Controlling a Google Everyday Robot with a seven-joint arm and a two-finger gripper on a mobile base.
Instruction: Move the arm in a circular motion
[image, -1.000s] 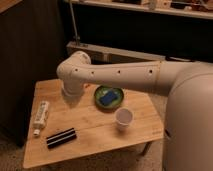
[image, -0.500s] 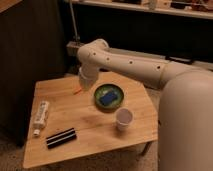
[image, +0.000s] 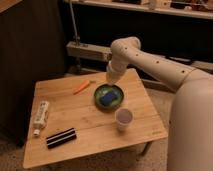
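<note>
The arm (image: 155, 62) is thick and cream-white, with small dark holes. It reaches in from the right, bends at an elbow (image: 125, 47) above the table's back edge, and turns down. Its lower end, where the gripper (image: 111, 77) sits, hangs well above a green bowl (image: 109, 96) and is mostly hidden by the arm itself. It holds nothing that I can see.
A wooden table (image: 90, 150) carries an orange carrot (image: 82, 87), the green bowl with a blue object inside, a paper cup (image: 123, 119), a white tube (image: 41, 115) and a black striped bar (image: 61, 137). A dark cabinet (image: 30, 50) stands at left. A shelf runs behind.
The elbow and lower arm have swung from the table's left side to the right and back, and now hang well above the bowl. The table objects have not moved.
</note>
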